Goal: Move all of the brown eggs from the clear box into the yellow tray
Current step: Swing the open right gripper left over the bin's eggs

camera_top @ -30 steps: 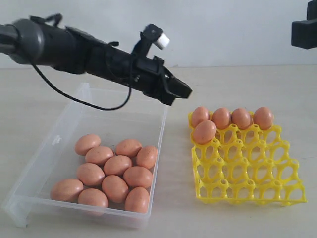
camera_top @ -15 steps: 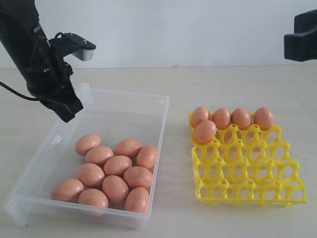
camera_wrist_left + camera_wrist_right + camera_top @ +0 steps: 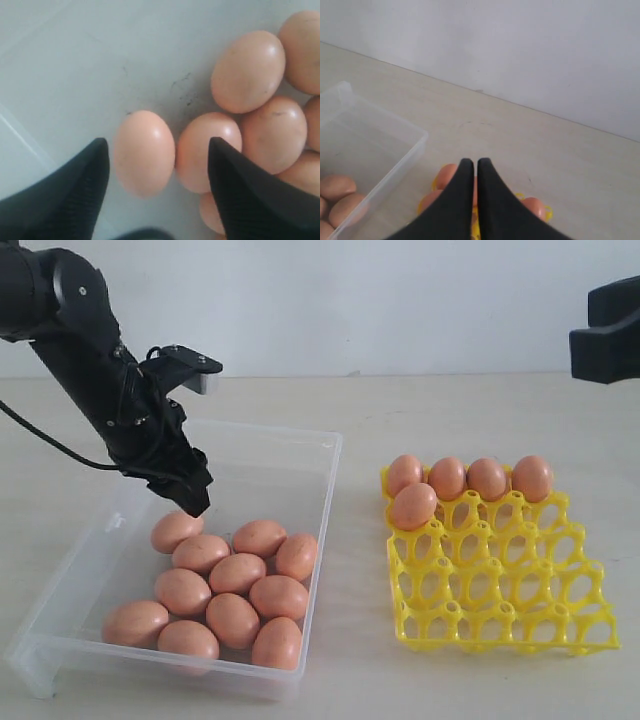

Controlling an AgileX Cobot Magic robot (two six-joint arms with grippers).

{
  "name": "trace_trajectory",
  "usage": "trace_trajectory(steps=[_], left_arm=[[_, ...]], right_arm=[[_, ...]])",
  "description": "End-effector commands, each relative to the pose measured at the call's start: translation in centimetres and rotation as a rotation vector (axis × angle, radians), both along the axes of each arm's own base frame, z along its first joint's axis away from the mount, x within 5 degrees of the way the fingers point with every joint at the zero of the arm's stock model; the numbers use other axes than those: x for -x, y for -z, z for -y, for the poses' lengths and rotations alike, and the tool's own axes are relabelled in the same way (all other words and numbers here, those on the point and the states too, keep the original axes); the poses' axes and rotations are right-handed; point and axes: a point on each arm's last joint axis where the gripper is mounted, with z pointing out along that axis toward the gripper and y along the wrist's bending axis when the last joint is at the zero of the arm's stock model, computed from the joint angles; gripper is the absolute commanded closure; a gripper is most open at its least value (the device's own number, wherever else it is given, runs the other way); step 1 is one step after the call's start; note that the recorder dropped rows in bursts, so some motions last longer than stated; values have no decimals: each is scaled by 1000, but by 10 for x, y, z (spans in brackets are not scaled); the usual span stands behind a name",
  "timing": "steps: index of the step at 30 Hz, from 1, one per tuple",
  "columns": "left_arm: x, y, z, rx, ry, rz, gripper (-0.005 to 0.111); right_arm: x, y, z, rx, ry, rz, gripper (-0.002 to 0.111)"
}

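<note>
Brown eggs: smooth shells with a soft sheen. Clear box: transparent, glossy plastic. Yellow tray: glossy moulded plastic.

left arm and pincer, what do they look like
The left arm is matte black, rounded tube segments, with a thin black cable trailing and a pale-tipped boxy module on a bracket. Its pincer has two black tapered fingers, finely textured.

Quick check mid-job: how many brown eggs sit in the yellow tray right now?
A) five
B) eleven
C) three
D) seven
A: the yellow tray holds four brown eggs along its far row and one more in the next row, at the left end.
</note>
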Motion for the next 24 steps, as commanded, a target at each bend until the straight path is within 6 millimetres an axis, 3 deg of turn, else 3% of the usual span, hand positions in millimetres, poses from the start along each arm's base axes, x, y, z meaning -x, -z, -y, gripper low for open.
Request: trace_trajectory(steps=[1,4,8,14,24], left_arm=[[-3,15,1,-32,7,-7,51],[-4,18,-1,-52,18,-4,54],[-8,5,0,-23,0,78,72],[-5,-18,3,30,28,149,98],[-4,-57,-28,80,-146,231,98]], right_arm=[[1,1,0,6,-3,-1,108],[1,2,-1,-6,-9,-13,108],[-4,9,-13,-12,-75,-54,108],[-33,47,-43,140,-169,-182,108],[-104,81,-108,551,-435,-482,108]])
